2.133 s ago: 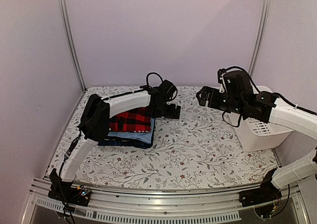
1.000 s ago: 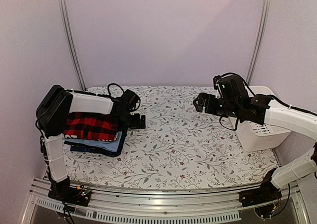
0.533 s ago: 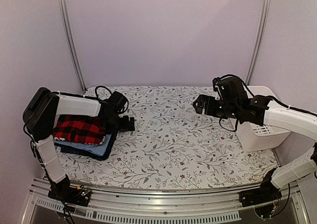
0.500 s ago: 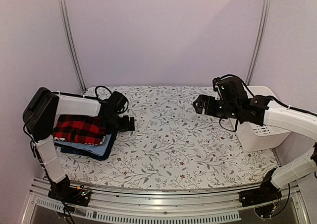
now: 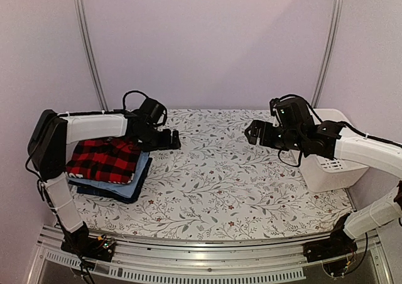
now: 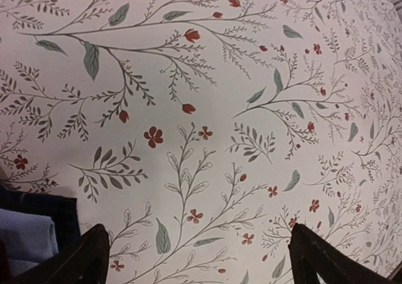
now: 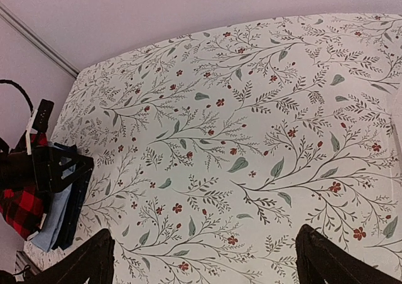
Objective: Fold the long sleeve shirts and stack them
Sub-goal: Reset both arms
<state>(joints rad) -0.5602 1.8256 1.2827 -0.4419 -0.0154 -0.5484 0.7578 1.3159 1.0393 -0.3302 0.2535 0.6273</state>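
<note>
Wide and empty: left gripper (image 5: 171, 139), right gripper (image 5: 250, 133). We should raise the left straight up, clear of the shirts (image 5: 103, 163).

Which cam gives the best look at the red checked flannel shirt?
Top external: the flannel shirt lies folded on top, mostly unobstructed. Right wrist catches only a strip of it at the left edge. Left wrist shows just a corner of the light blue and navy shirts, and a sliver of flannel.
</note>
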